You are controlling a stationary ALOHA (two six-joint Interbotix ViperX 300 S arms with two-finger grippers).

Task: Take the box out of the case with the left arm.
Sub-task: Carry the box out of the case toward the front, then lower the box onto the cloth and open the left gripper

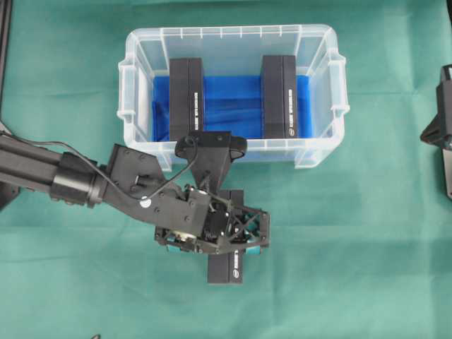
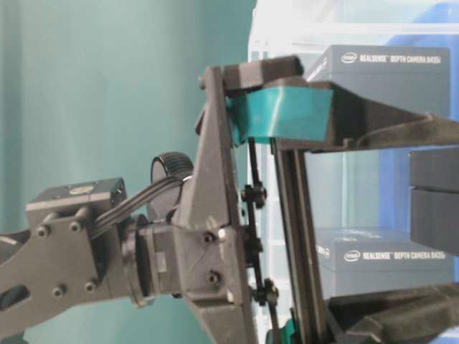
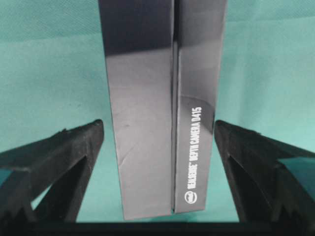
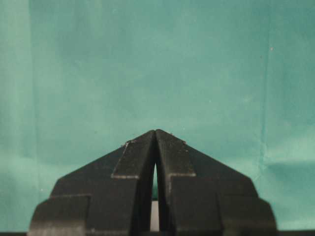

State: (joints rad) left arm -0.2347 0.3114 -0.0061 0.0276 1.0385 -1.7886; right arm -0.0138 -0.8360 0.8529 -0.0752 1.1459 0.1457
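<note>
left pincer (image 1: 215,248): spread wide, fingers (image 3: 64,162) clear of both box sides, so nothing gripped | box (image 1: 226,265): flat on green table (image 1: 367,247), just outside case (image 1: 229,92) | judgement: released, removal looks done | right pincer (image 4: 155,147): closed, idle

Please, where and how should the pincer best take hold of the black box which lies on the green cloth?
Probably across its two long sides, coming from above. The box lies flat, long and narrow, and the left pincer straddles it, jaws open with cloth visible on both sides.
</note>
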